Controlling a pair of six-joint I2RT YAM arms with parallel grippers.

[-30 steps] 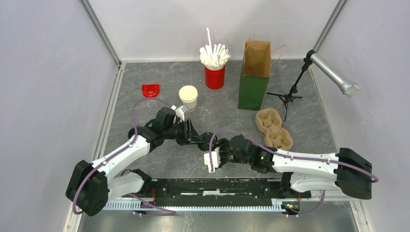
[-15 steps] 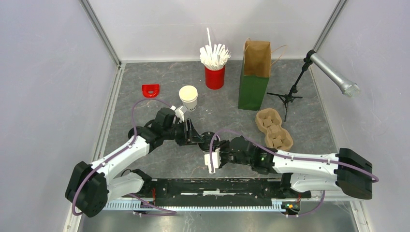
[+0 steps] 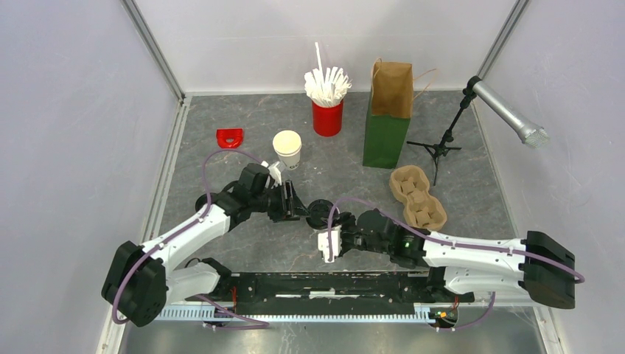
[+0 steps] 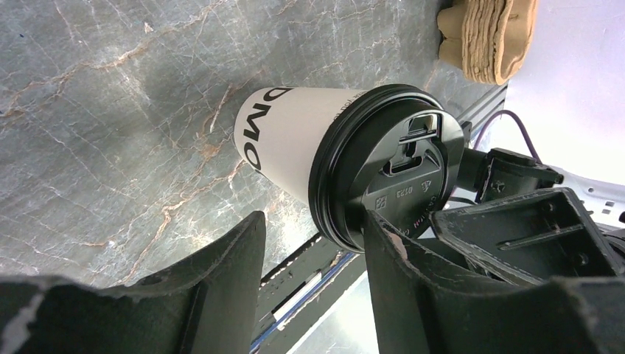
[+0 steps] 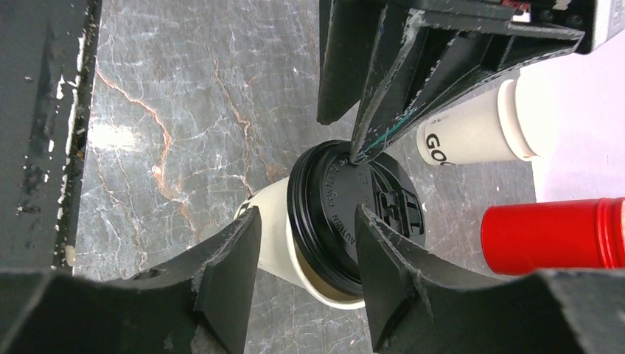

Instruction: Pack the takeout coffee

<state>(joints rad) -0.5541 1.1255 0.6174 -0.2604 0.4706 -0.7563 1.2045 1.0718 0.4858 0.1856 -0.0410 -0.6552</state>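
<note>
we reckoned the coffee (image 4: 284, 144) was light, crushable paper, best held gently below the lid (image 5: 354, 214); left gripper (image 4: 313, 221) and right gripper (image 5: 308, 214) sat spread, pinching nothing.

The coffee (image 3: 319, 212) sits centre, the left gripper (image 4: 311, 221) at its left, the right gripper (image 5: 308, 214) before it. A cup stack (image 3: 287, 150) stands behind, to the left; farther back a straw holder (image 3: 327, 110), a bag (image 3: 387, 125) to its right. A carrier (image 3: 418, 196) lies right of the coffee, before the bag. A microphone (image 3: 508, 110) stands rear right, a clip (image 3: 229, 138) rear left.
</note>
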